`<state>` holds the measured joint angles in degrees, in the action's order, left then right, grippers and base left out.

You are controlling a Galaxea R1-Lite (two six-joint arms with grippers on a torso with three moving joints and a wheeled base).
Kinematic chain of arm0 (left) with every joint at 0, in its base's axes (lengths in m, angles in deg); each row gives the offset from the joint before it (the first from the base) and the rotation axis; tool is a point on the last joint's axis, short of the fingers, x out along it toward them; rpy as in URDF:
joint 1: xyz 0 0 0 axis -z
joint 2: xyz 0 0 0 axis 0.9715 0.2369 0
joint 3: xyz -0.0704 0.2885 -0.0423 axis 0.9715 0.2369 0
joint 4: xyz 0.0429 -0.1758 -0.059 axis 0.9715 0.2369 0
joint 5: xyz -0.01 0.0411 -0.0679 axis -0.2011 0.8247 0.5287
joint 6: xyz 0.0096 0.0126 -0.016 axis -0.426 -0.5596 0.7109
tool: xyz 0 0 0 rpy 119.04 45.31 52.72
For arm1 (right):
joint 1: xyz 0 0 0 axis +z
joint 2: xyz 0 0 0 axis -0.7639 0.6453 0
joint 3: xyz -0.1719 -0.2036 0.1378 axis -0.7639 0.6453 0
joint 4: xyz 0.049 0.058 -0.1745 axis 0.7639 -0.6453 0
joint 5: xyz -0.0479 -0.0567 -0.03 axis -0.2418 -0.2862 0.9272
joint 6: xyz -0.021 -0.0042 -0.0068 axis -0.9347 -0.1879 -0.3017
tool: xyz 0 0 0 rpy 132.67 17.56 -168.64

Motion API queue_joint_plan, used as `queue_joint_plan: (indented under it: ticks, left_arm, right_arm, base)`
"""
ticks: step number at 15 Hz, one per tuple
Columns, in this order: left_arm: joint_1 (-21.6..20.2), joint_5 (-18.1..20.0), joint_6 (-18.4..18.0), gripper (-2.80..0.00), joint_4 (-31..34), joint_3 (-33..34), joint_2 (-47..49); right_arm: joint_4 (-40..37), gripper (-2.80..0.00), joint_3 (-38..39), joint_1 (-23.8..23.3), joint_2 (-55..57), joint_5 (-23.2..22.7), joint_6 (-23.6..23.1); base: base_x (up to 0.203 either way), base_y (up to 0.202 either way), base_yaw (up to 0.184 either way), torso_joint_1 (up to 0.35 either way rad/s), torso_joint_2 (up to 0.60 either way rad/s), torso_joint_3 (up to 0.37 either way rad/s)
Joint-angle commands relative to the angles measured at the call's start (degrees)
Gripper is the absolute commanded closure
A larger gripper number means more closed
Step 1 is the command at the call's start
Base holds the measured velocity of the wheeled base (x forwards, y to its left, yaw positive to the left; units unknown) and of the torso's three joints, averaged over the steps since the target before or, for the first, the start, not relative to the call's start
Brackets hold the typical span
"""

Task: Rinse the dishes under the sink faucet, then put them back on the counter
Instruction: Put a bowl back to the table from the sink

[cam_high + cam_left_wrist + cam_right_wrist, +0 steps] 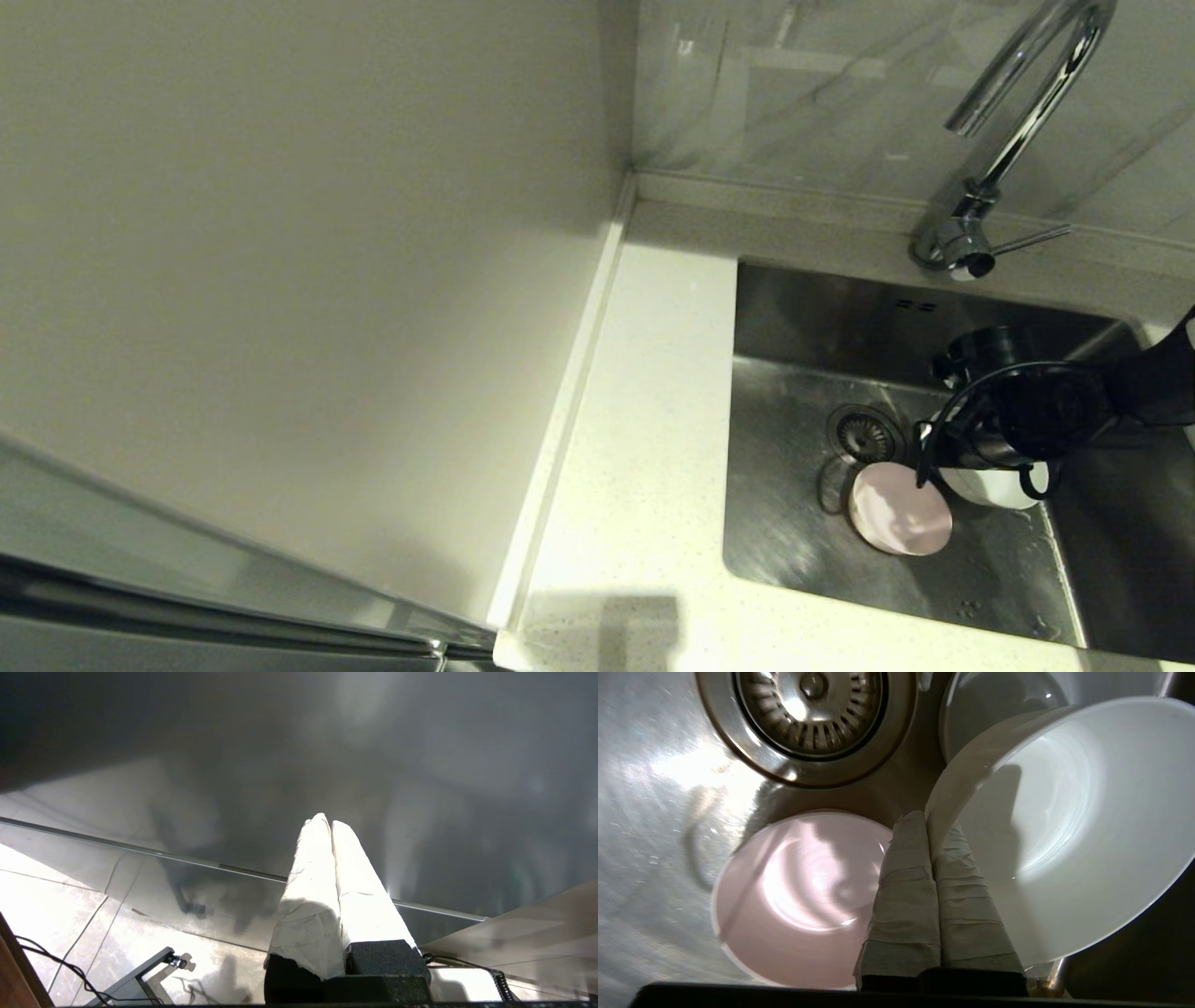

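We grip the white bowl's rim down in the sink

Our right gripper [930, 826] is clamped tight on the rim of the whitish bowl [1064, 826], which sits tilted in the sink [794, 308] beside the pink bowl [898, 509], near the drain [864, 434]. A third, greyish bowl [994, 709] lies behind. Our left gripper [331, 823] hangs parked away from the counter [644, 448], fingers pressed together, holding nothing.

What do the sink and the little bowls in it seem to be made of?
The sink looks like brushed stainless steel: grey, streaky sheen, metal drain strainer. The pink bowl and the white bowl look like smooth plastic, thin-rimmed with soft highlights, though glazed ceramic cannot be ruled out.
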<state>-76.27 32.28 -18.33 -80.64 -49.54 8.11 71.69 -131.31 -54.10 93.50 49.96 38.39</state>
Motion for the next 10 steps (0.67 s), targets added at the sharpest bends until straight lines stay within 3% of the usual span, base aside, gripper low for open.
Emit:
queue_joint_plan:
  ticks: [1,4,6,8,10]
  left_arm:
    - [-0.02,-0.03,0.04,0.0,-0.02,0.0,-0.18]
    - [-0.02,-0.03,0.02,0.0,-0.02,0.0,-0.18]
    - [-0.02,-0.03,0.03,0.0,-0.02,0.0,-0.25]
    - [0.03,-0.03,0.04,0.0,-0.02,0.0,-0.21]
    - [0.05,-0.03,0.0,0.0,-0.02,0.0,-0.21]
  right_arm:
    - [-0.1,0.0,0.14,0.05,-5.05,-0.03,0.83]
    - [-3.74,0.0,0.73,0.27,-15.73,-1.31,4.42]
    - [-18.23,0.0,-3.63,0.36,-22.89,-8.24,9.94]
    - [-34.62,0.0,-15.99,0.04,-25.06,-21.03,19.09]
    - [-49.37,0.0,-30.25,-2.03,-25.5,-42.26,28.61]
  base:
    - [0.0,0.0,0.0,0.0,0.0,0.0]
    - [0.0,0.0,0.0,0.0,0.0,0.0]
    - [0.0,0.0,0.0,0.0,0.0,0.0]
    - [0.0,0.0,0.0,0.0,0.0,0.0]
    - [0.0,0.0,0.0,0.0,0.0,0.0]
